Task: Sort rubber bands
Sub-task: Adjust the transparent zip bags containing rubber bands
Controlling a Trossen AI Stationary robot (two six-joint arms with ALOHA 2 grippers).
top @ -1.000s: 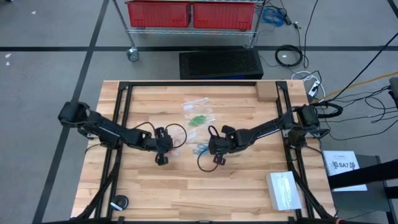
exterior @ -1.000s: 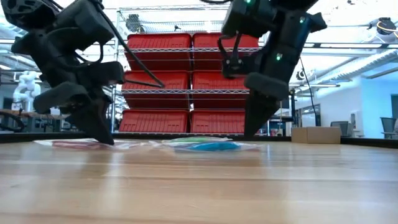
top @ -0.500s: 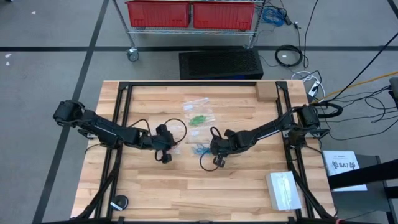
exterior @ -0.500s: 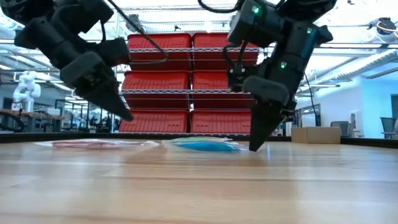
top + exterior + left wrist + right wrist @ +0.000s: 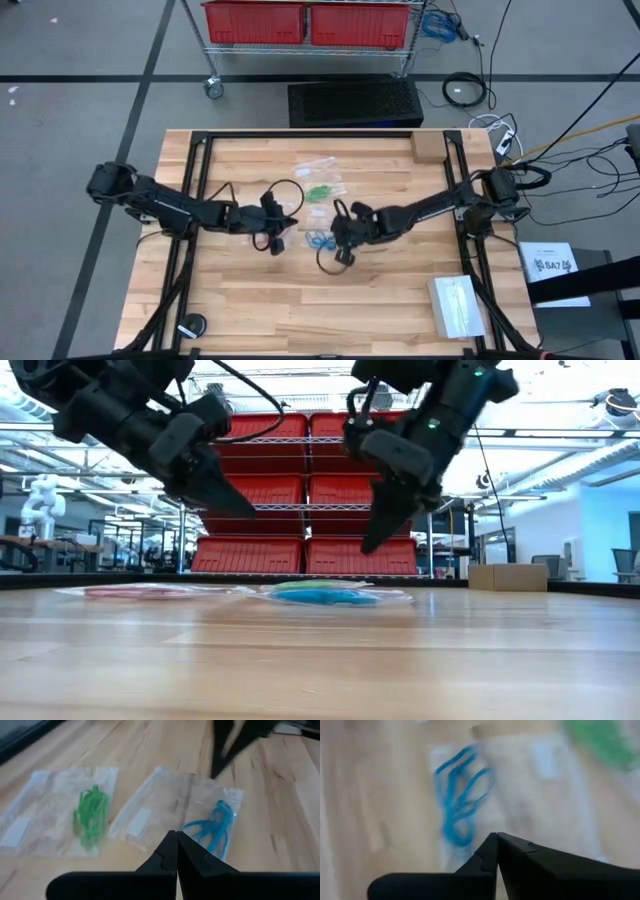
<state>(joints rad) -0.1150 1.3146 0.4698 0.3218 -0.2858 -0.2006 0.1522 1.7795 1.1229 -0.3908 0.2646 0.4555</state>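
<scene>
Green rubber bands (image 5: 90, 817) and blue rubber bands (image 5: 212, 827) each lie in a clear flat bag on the wooden table (image 5: 250, 300), green (image 5: 320, 192) behind blue (image 5: 320, 240). Red bands (image 5: 130, 592) show in a bag at the left of the low view. My left gripper (image 5: 278, 238) is shut and hangs above the table just left of the blue bands, pointing toward them at a shallow slant (image 5: 250, 515). My right gripper (image 5: 335, 238) is shut too, just right of the blue bands, pointing steeply down and lifted clear (image 5: 365, 550).
A cardboard box (image 5: 427, 148) sits at the table's far right corner, and a white box (image 5: 460, 305) near the right front. A round black object (image 5: 190, 326) lies at the front left. Black cables (image 5: 285, 192) loop off both wrists. Black frame rails (image 5: 195, 180) run along both sides.
My left gripper has risen off the table, tipped up toward level, and moved toward the blue bands. My right gripper dipped to the table beside the blue bag, then rose and shifted slightly toward the table's left. Both stayed shut.
</scene>
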